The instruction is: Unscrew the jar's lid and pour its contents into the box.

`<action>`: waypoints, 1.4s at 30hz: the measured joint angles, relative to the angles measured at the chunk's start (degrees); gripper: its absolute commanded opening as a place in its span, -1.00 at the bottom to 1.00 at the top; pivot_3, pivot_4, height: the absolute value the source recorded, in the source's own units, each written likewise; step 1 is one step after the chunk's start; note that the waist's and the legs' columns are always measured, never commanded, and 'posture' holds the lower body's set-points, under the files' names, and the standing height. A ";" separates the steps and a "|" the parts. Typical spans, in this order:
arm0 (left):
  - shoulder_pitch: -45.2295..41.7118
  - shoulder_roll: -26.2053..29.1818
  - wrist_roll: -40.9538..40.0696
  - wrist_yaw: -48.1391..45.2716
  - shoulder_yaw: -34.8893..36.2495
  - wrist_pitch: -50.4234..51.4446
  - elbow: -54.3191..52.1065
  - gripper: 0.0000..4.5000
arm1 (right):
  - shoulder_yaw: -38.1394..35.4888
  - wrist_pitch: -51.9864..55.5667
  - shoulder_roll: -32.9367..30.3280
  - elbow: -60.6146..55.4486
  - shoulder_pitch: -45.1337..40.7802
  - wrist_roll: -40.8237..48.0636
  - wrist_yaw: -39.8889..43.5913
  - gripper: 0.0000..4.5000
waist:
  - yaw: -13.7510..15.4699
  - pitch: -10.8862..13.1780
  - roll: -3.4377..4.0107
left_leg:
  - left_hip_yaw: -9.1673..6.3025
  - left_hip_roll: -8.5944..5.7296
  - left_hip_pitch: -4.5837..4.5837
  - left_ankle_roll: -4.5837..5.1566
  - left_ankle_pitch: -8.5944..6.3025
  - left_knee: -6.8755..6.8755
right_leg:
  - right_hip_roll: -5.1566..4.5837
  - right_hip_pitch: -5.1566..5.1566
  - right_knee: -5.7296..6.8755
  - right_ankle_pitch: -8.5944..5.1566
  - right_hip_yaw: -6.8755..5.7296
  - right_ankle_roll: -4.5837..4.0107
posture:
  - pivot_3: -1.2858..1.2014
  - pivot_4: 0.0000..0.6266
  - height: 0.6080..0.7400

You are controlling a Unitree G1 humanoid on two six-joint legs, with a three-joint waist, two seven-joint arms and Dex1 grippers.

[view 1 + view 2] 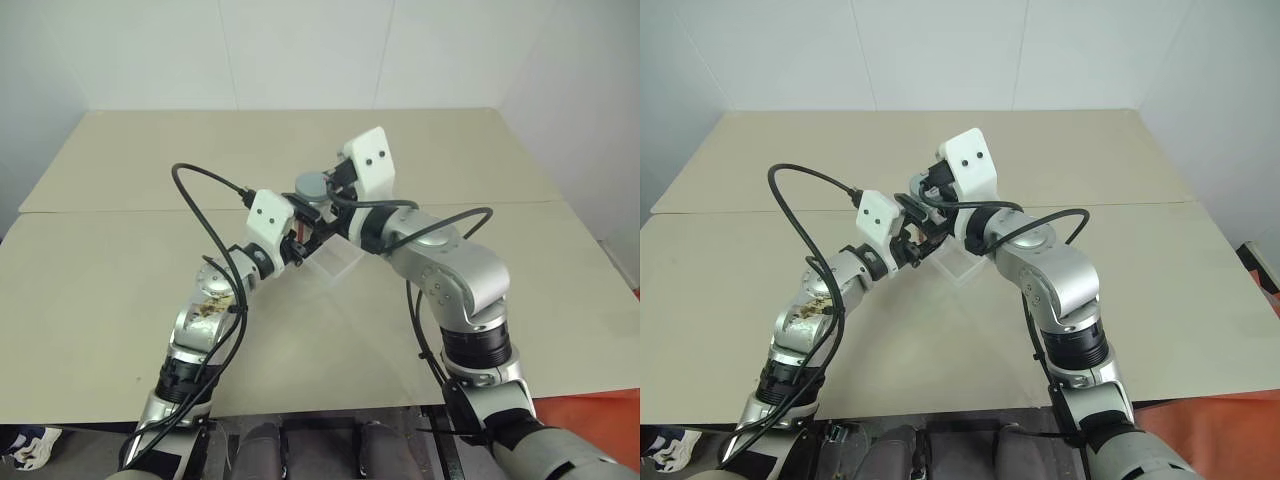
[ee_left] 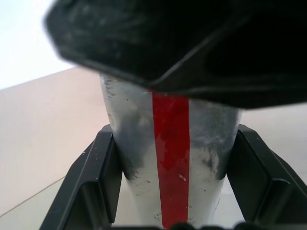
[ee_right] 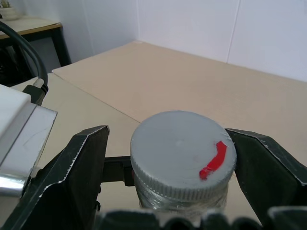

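Here, the table point(image 1: 120, 290) spans the scene beneath both arms; the box point(image 1: 335, 262), clear and low-walled, rests on it just below the two grippers; the left gripper point(image 2: 172, 167) is clamped on the jar point(image 2: 168, 163), a finger pressed to each side, red stripe facing the wrist; the right gripper point(image 3: 180, 158) straddles the lid point(image 3: 182, 153) atop that jar, one finger touching its rim, the other just clear; whether it grips is uncertain.
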 measured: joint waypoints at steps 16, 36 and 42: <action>0.00 0.07 -0.61 -1.69 0.26 -0.11 0.05 0.22 | 0.04 -0.24 -1.16 0.21 -0.70 -1.51 1.90 0.60 | -0.03 0.00 0.00 | 0.00 0.00 0.00 0.00 0.00 0.00 | 0.00 0.00 -0.01 0.00 0.00 0.00 | 0.03 -0.52 1.00; 0.52 1.51 -2.91 -5.75 1.03 -0.37 0.04 0.22 | 0.06 -1.88 -2.57 0.21 0.12 -1.76 5.28 0.24 | -0.04 0.00 0.00 | 0.00 0.00 0.00 0.00 0.00 -0.01 | 0.00 -0.01 -0.02 0.00 0.00 0.00 | 0.03 -0.52 1.00; 0.91 6.31 -8.29 -17.60 2.40 -4.42 1.57 0.22 | -2.41 -2.46 -7.32 -0.14 0.63 4.99 16.26 0.24 | 0.03 0.00 0.00 | 0.01 0.00 0.00 0.01 -0.01 -0.01 | 0.00 0.02 -0.08 0.00 -0.02 0.00 | 0.03 -0.52 1.00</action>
